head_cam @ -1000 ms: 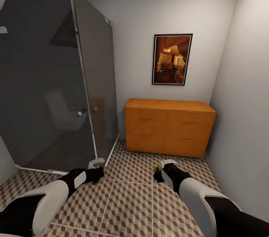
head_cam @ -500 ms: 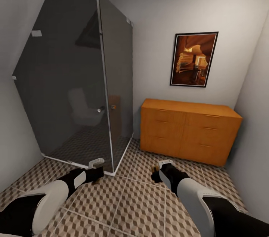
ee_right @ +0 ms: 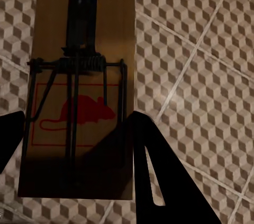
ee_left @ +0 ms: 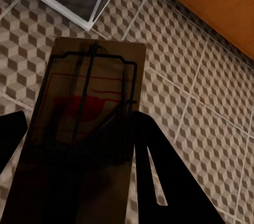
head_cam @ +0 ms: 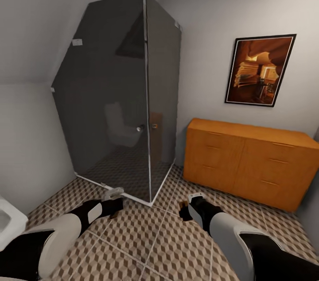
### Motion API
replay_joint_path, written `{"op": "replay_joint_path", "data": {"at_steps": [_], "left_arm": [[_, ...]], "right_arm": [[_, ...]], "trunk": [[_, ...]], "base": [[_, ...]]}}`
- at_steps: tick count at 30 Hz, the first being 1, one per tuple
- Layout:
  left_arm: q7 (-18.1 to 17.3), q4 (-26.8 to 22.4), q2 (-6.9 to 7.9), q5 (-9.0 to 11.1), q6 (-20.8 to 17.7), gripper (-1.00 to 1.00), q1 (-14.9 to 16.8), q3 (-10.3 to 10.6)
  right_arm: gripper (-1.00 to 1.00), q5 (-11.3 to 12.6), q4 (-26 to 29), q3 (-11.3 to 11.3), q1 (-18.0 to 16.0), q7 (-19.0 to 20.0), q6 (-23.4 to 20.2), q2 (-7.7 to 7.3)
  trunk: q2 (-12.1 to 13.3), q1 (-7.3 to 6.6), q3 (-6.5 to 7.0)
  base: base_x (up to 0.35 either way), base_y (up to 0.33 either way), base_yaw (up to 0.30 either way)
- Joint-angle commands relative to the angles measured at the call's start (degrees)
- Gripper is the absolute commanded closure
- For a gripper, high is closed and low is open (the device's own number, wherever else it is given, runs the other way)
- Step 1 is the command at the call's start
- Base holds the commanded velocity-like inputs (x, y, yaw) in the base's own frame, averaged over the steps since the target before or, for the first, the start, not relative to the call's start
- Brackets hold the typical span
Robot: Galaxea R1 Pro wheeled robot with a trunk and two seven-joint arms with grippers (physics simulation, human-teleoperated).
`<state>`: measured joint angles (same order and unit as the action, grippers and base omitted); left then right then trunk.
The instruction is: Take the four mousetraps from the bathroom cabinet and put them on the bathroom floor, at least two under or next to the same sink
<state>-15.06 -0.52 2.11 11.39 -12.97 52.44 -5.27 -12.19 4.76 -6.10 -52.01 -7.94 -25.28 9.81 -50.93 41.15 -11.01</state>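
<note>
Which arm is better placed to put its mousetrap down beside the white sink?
Left, probably. The white sink sits at the left edge, nearer the left claw, which holds a flat brown wooden mousetrap. The right claw is farther away.

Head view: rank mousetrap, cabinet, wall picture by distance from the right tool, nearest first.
1. Mousetrap, held in the right tool.
2. Cabinet, ahead across the floor, against the back wall.
3. Picture, on the wall above the cabinet.
</note>
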Motion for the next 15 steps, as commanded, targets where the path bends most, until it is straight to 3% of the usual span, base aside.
{"op": "replay_joint_path", "data": {"at_steps": [1,15], "left_arm": [[-0.1,-0.1,0.01,0.0,-0.4,1.0,0.0,-0.4],[-0.1,0.0,-0.05,0.1,-0.4,1.0,0.0,-0.4]], "right_arm": [[1.0,-0.4,0.1,-0.5,0.0,-0.1,-0.3,0.05],[1.0,-0.4,-0.1,-0.5,0.0,-0.1,0.0,0.06]], "trunk": [[-0.1,0.01,-0.08],[-0.1,0.01,-0.08]], "base": [[0.0,0.0,0.3],[0.0,0.0,0.3]]}}
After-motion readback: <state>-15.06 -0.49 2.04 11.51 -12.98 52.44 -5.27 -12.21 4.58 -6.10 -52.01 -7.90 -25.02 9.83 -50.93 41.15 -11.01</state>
